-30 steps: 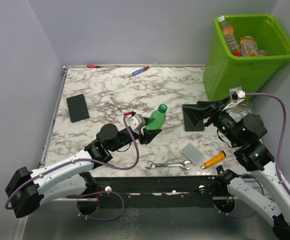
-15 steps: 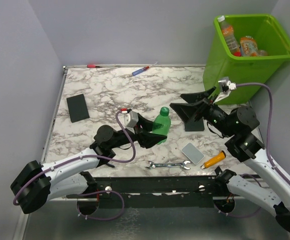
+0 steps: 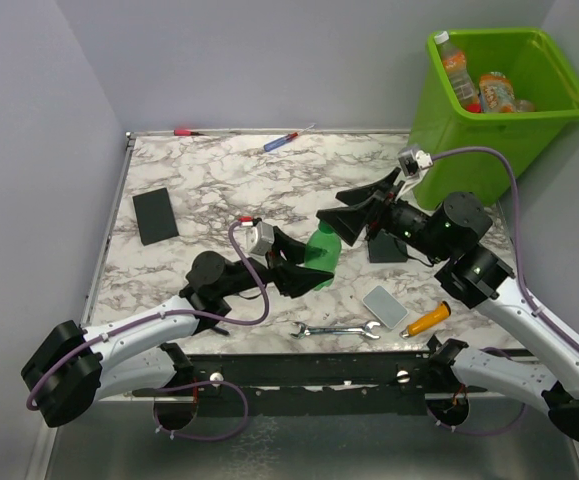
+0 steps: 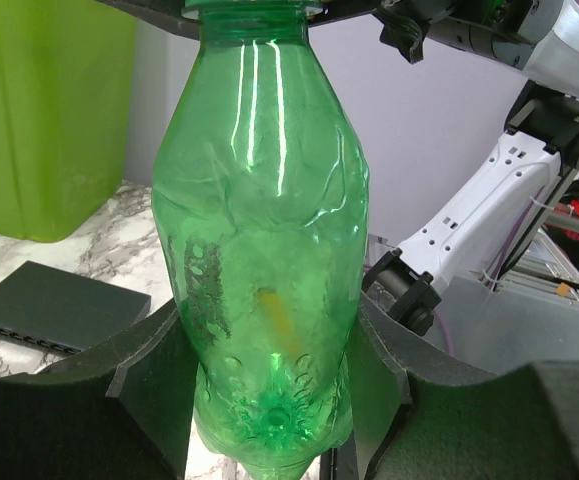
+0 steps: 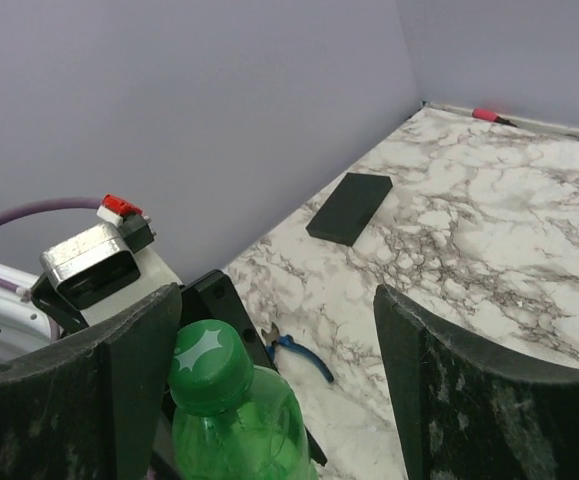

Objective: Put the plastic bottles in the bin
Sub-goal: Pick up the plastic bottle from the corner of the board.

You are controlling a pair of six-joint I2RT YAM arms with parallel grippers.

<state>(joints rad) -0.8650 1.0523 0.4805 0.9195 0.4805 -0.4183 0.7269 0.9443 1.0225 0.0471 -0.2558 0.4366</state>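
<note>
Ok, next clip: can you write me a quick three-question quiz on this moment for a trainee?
1. True or false: the left gripper is clamped on the lower body of the clear green plastic bottle, holding it upright.
2. How do the fingers of the right gripper stand? A) shut on the green cap B) apart, one on either side of the cap C) clamped on the other arm's wrist.
3. What lies inside the tall lime-green plastic bin?
Key: 1 true. 2 B. 3 a few plastic bottles with orange labels.
</note>
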